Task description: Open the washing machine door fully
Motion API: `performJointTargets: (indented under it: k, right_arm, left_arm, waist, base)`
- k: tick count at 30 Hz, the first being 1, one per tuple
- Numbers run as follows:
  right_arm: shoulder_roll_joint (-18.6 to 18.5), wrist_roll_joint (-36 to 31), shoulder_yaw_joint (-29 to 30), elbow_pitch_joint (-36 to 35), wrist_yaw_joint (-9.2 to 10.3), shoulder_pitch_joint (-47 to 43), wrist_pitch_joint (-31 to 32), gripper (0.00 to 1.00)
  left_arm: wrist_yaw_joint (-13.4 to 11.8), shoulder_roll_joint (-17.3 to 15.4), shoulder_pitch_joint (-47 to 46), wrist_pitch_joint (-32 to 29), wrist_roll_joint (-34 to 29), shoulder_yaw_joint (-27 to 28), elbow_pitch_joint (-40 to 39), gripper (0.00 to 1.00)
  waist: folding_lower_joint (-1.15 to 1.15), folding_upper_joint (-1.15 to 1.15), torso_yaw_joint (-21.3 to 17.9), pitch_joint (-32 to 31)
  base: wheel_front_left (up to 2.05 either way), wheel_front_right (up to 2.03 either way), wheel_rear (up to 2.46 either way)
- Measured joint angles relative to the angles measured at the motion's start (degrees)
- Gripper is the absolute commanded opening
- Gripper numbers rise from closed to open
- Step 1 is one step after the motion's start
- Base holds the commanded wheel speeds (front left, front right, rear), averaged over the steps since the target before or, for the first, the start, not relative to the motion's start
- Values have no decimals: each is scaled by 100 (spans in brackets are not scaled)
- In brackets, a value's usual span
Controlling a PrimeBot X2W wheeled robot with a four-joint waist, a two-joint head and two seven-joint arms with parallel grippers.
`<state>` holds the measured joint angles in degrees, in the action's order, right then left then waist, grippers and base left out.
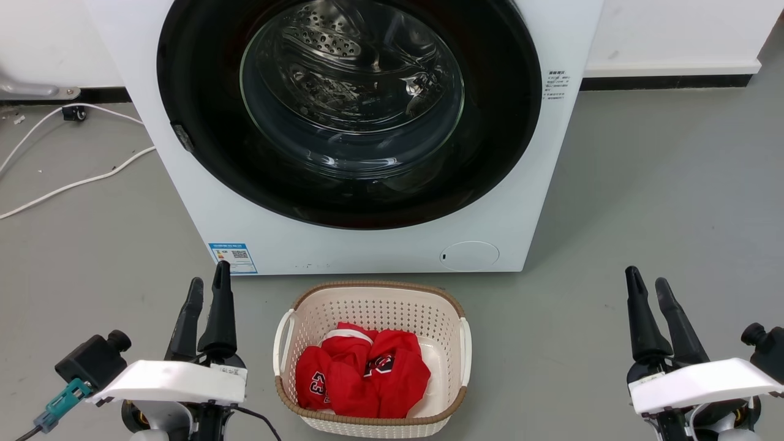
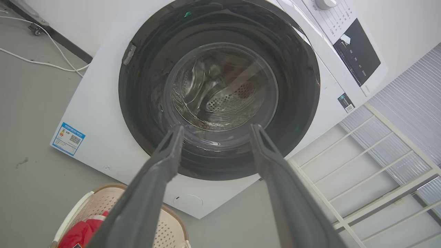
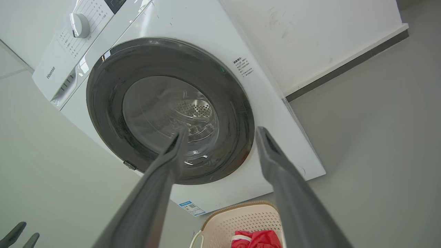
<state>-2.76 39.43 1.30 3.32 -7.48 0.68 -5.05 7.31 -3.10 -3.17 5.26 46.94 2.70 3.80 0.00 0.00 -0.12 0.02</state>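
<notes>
The washing machine door (image 1: 350,110) is a glossy black disc with a clear glass bowl. It lies flush against the front of the white machine (image 1: 380,245), with a small grey latch (image 1: 182,136) on its left rim. Well short of it, low at the left, my left gripper (image 1: 208,274) stands open and holds nothing. My right gripper (image 1: 645,275) is open and empty at the lower right. In the left wrist view the door (image 2: 220,89) shows between the spread fingers of the left gripper (image 2: 217,126). The right wrist view has the door (image 3: 168,110) beyond the open right gripper (image 3: 222,131).
A cream woven basket (image 1: 288,324) holding red clothing (image 1: 361,373) sits on the grey floor right before the machine, between my arms. White cables (image 1: 73,184) trail over the floor at the left. A white frame rack (image 2: 379,155) stands beside the machine.
</notes>
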Motion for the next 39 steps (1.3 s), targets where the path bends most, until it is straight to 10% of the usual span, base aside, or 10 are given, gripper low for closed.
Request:
performJointTargets:
  k: [39]
  right_arm:
    - [-1, -2824, -66, -489, -1, -139, 42, 100]
  left_arm:
    - [8, -37, 59, 563, -2685, -199, -130, 100]
  waist:
    - [0, 0, 31, 17]
  base:
    - [0, 0, 0]
